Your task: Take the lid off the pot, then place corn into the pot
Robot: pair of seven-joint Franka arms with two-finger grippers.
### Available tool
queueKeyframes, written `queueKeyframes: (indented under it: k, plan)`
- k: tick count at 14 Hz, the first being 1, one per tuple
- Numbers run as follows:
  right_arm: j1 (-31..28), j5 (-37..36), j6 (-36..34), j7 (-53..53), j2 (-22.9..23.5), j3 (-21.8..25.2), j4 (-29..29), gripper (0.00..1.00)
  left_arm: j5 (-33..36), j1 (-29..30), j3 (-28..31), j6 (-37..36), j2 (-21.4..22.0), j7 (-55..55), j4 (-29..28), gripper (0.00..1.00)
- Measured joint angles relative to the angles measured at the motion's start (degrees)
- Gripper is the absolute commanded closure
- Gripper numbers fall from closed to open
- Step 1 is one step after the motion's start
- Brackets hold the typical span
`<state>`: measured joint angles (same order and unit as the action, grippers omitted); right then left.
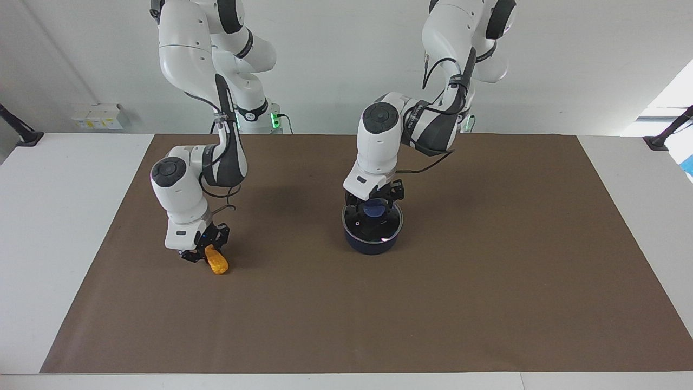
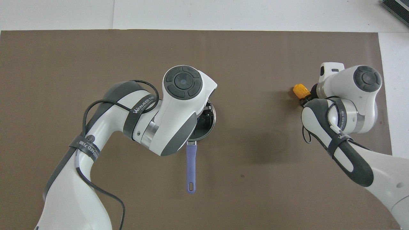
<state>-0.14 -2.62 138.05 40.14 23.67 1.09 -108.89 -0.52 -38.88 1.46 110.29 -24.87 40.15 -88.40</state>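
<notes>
Brown matting (image 1: 487, 281) covers my working surface, with white table showing past its ends. From my station I see the pot (image 1: 372, 242) sitting mid-mat, its long blue handle (image 2: 190, 167) pointing back toward the robots. The lid (image 1: 373, 222) sits flat on the pot's rim, the blue knob (image 1: 373, 207) at its centre.

My left gripper (image 1: 373, 201) is down over that knob with its jaws spread wide, nothing gripped. From the facing view the fingers seem to straddle the knob, though the wrist hides enough that I can't swear they're level with it rather than just above.

My right gripper (image 1: 203, 253) is down at the mat toward the right arm's end of the table, clamped shut on one end of the corn (image 1: 216, 262); the cob's free end slants down to the mat.

What worries me:
- If the left jaws close too high, they'll pinch only the knob's crown and it may slip out as I lift.
- An off-centre close could shove the lid sideways and drag the light pot with it.
- The lid could come up tilted and clip the rim.
- The corn is held by its end, not its middle; it may pivot or drop in transit.
- Bringing the corn across before the lid clears puts both arms over the pot.
</notes>
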Motion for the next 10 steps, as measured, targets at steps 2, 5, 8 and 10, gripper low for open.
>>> queueKeyframes:
  k: [2, 5, 8, 10]
  plan:
    - [0.0, 0.0, 0.0, -0.01, 0.0, 0.0, 0.0, 1.0, 0.0, 0.0, 0.01, 0.0, 0.0, 0.04, 0.07, 0.0]
    - [0.0, 0.0, 0.0, -0.01, 0.0, 0.0, 0.0, 1.0, 0.03, 0.0, 0.04, -0.05, 0.01, 0.07, 0.21, 0.0]
    - [0.0, 0.0, 0.0, -0.01, 0.0, 0.0, 0.0, 1.0, 0.04, 0.0, 0.06, -0.08, 0.04, 0.09, 0.35, 0.0]
    - [0.0, 0.0, -0.18, -0.01, 0.0, 0.0, 0.07, 1.0, 0.05, 0.0, 0.06, -0.12, 0.08, 0.16, 0.48, 0.19]
